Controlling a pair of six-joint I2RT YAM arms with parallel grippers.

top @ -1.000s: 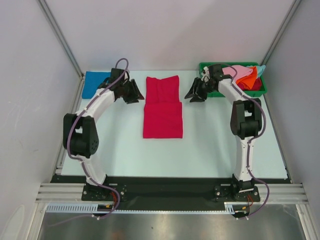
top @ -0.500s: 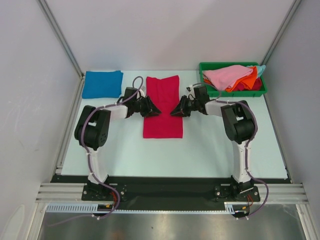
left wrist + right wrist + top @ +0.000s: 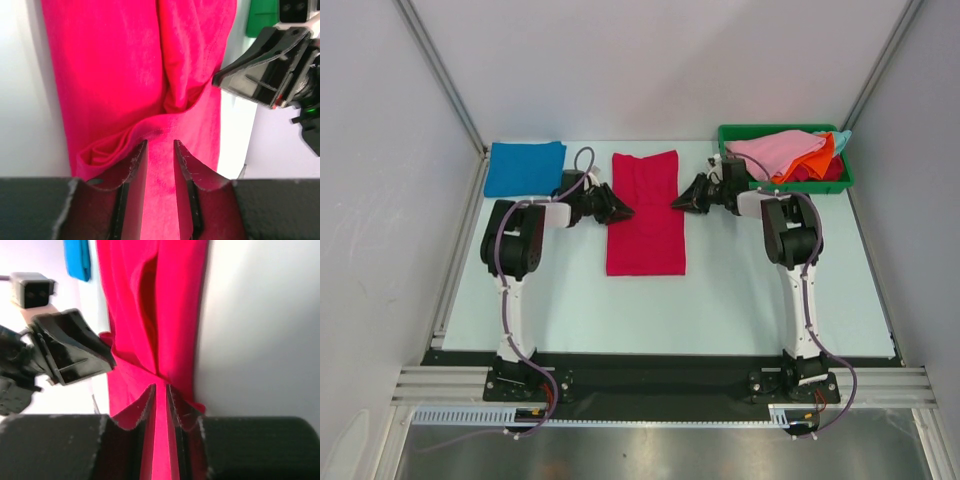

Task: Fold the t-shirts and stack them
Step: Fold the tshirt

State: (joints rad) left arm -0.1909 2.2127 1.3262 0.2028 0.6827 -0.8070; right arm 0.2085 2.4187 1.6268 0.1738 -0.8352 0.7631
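**Task stage: early.** One blue shirt (image 3: pixel 525 168) lies folded at the far-left corner of the worktop (image 3: pixel 740 290), which looks like the start of the stack. The crimson shirt (image 3: pixel 645 235) lies mid-worktop as a long strip whose near half looks doubled, so it is judged part-folded. The left pincer (image 3: pixel 620 210) at the strip's left edge and the right pincer (image 3: pixel 678 203) at its right edge are each slightly open at the crimson cloth, which puckers at the fingertips. Left to do, by judgement: finish this fold, set the crimson shirt on the blue one, then fold the pink shirt (image 3: pixel 775 152), the orange shirt (image 3: pixel 818 158) and the others heaped unfolded in the bin (image 3: pixel 800 186) at far right.
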